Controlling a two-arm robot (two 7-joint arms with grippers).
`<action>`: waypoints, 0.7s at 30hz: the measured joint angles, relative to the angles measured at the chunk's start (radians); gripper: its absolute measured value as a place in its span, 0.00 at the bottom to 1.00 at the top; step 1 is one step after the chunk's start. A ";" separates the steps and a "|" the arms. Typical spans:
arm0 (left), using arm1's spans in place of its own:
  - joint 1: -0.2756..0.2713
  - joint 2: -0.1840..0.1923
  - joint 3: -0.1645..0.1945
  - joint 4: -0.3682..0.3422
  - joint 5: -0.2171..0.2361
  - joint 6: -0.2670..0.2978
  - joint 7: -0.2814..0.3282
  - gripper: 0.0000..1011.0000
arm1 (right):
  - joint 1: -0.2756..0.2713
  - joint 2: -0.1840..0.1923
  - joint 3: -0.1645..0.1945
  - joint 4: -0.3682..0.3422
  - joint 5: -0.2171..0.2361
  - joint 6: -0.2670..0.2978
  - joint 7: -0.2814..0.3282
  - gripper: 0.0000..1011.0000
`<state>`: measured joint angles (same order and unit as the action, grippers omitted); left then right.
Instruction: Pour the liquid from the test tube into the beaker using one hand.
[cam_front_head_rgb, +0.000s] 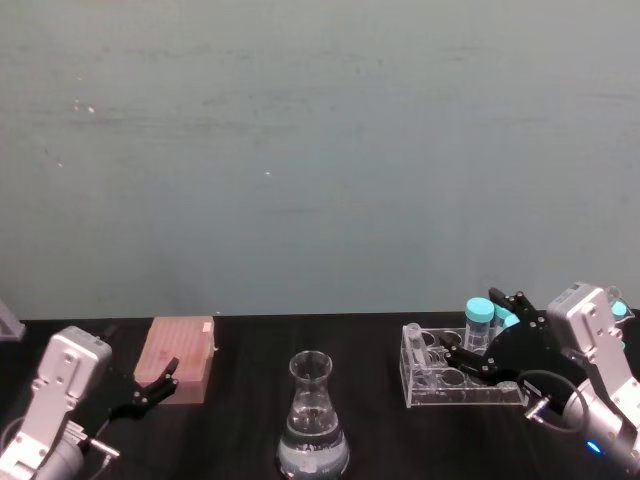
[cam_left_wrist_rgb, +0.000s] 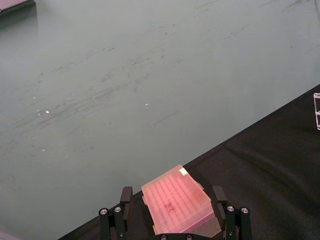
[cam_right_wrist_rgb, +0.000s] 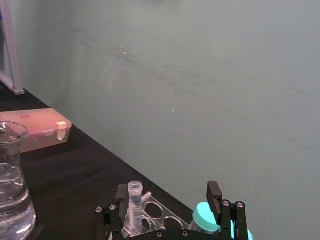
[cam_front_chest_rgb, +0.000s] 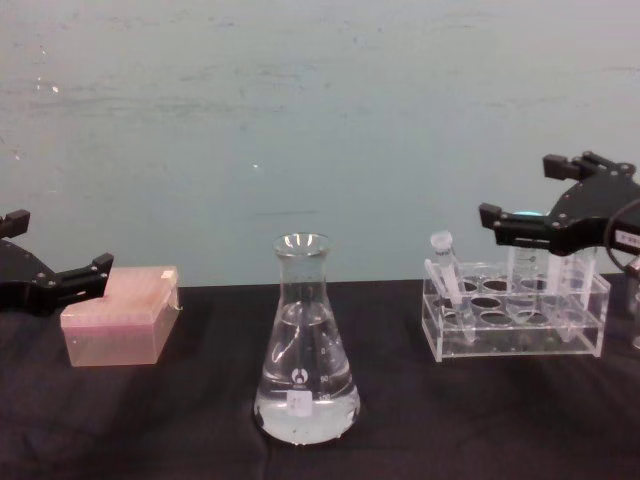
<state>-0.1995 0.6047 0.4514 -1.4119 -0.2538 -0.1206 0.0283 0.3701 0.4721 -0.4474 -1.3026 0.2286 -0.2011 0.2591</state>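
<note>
Closest to me the beaker (cam_front_chest_rgb: 305, 340) stands upright in the middle of the black desk (cam_front_chest_rgb: 520, 430), with clear liquid (cam_front_chest_rgb: 305, 408) pooled across its wide base. To its right, well apart, sits a clear plastic rack (cam_front_chest_rgb: 500, 348). Over that rack hangs the right pincer (cam_front_chest_rgb: 517, 190), its two black fingers spread wide and gripping nothing. On the other side of the beaker a pink box (cam_front_chest_rgb: 120, 315) lies toward the back of the desk, and the left pincer (cam_front_chest_rgb: 60, 242) hovers just beside it, fingers likewise apart and empty (parked, I would say). Turquoise-capped tubes (cam_front_head_rgb: 480, 310) stand at the rack's back right. Smallest of all is the test tube (cam_front_chest_rgb: 447, 275). It sits in a hole at the rack's left end, the end nearest the beaker. Its long axis is close to upright but leans, so the whitish rim tips toward the beaker. Whether it holds anything I cannot make out.

The pick turns on one thing: the tube lies to the left of the right pincer and a little below its fingertips, just beside the nearer finger. The right arm is by far the closer; the left has the beaker in between. To my eye the right pincer needs to shift left and drop until its fingers straddle the tube's upper part, closing across the axis.
</note>
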 joint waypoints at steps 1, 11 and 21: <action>0.000 0.000 0.000 0.000 0.000 0.000 0.000 0.99 | 0.004 -0.004 0.000 0.006 0.001 0.001 0.008 0.99; 0.000 0.000 0.000 0.000 0.000 0.000 0.000 0.99 | 0.071 -0.051 -0.002 0.105 0.013 0.012 0.096 0.99; 0.000 0.000 0.000 0.000 0.000 0.000 0.000 0.99 | 0.136 -0.090 -0.001 0.208 0.004 0.008 0.167 0.99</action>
<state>-0.1995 0.6047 0.4514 -1.4120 -0.2539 -0.1205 0.0283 0.5061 0.3822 -0.4483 -1.0943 0.2323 -0.1931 0.4262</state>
